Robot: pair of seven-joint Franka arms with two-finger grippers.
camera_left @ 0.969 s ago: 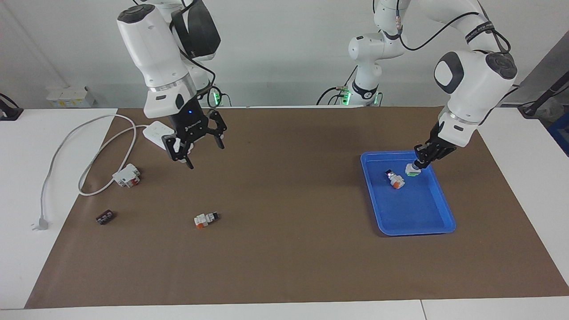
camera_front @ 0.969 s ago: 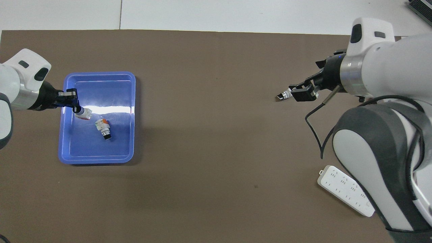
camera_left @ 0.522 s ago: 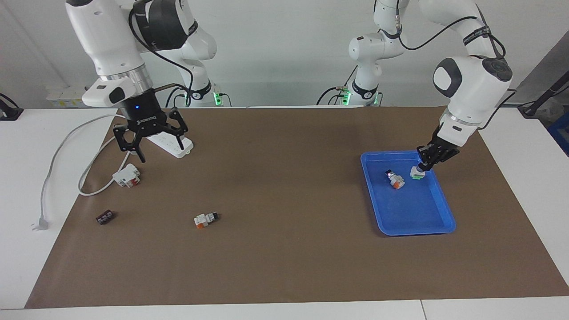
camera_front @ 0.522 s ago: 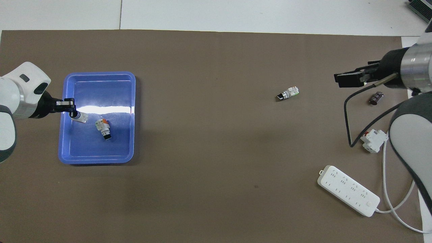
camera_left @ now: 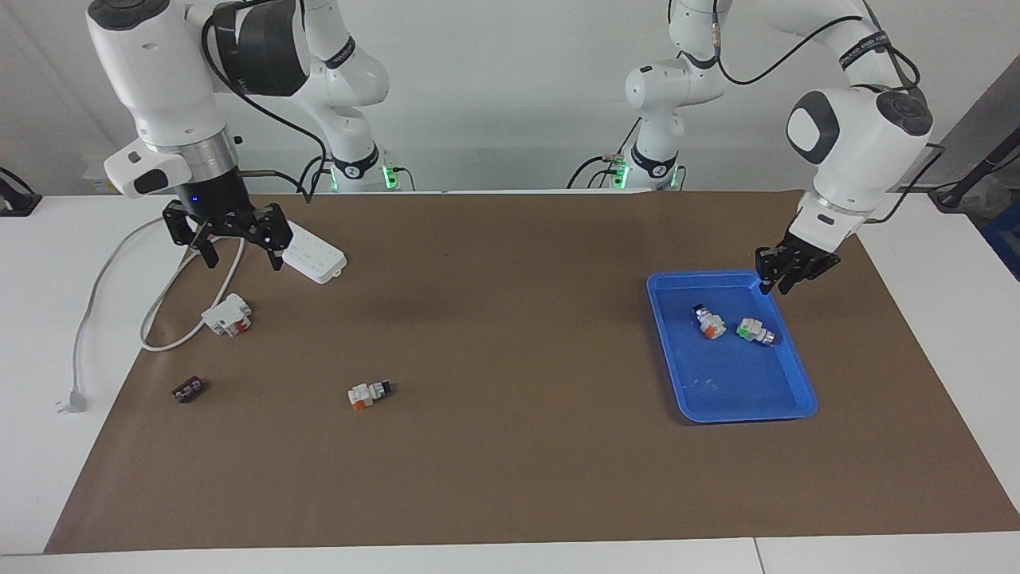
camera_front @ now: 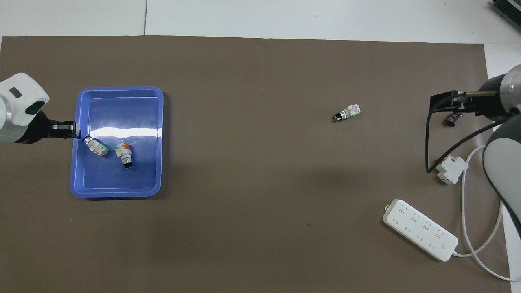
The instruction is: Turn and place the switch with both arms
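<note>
Facing view, from the lower edge upward: in the lower left a lone switch (camera_left: 370,393) lies on its side on the brown mat (camera_left: 510,478), orange face toward the camera, well apart from both grippers. Level with it, nearer the left edge, are a small dark part (camera_left: 189,390) and a white plug (camera_left: 72,401). Right of centre sits a blue tray (camera_left: 749,413) with two more switches lying in its upper half, just beside each other but apart: an orange-faced switch (camera_left: 708,321) and a green-faced switch (camera_left: 754,331). Higher on the left lies a white-and-red breaker (camera_left: 227,314). Above the tray's upper right corner hangs the left gripper (camera_left: 789,273), fingers apart and holding nothing. In the upper left the right gripper (camera_left: 241,255) hovers with fingers spread wide and nothing between them, over the cable beside the white power strip (camera_left: 307,251).
</note>
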